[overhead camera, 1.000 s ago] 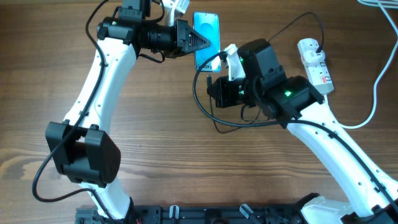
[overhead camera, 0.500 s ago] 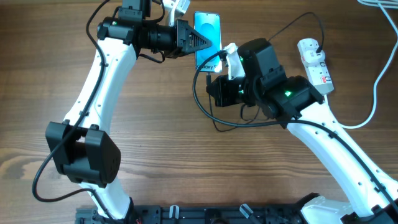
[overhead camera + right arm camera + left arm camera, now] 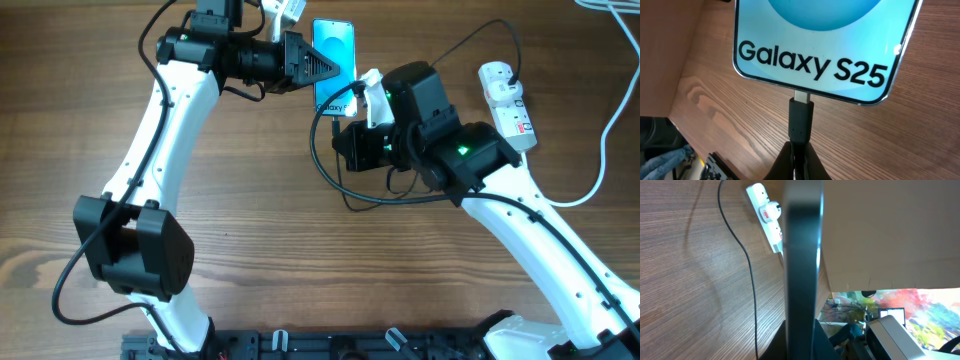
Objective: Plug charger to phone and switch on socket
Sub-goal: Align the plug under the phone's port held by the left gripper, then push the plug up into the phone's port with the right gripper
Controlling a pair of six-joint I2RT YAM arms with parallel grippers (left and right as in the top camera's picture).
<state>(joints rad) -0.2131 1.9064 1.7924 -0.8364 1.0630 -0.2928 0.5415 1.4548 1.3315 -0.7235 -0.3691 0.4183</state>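
The left gripper [image 3: 322, 66] is clamping the Galaxy S25 phone [image 3: 825, 40] at the wooden table's [image 3: 250, 230] far side. The right gripper [image 3: 799, 150] is pinching the charger connector [image 3: 801, 120] at its port. The glassy phone is likely slick and fragile, so it is best held by its edges. The cable [image 3: 335, 180] is limp, so the rigid tip is the place to grip.

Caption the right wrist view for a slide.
Right jaws hold the charger tip against the phone, above a wooden table.

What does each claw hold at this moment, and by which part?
Left claw: the phone, at one long side. Right claw: the charger, by its connector.
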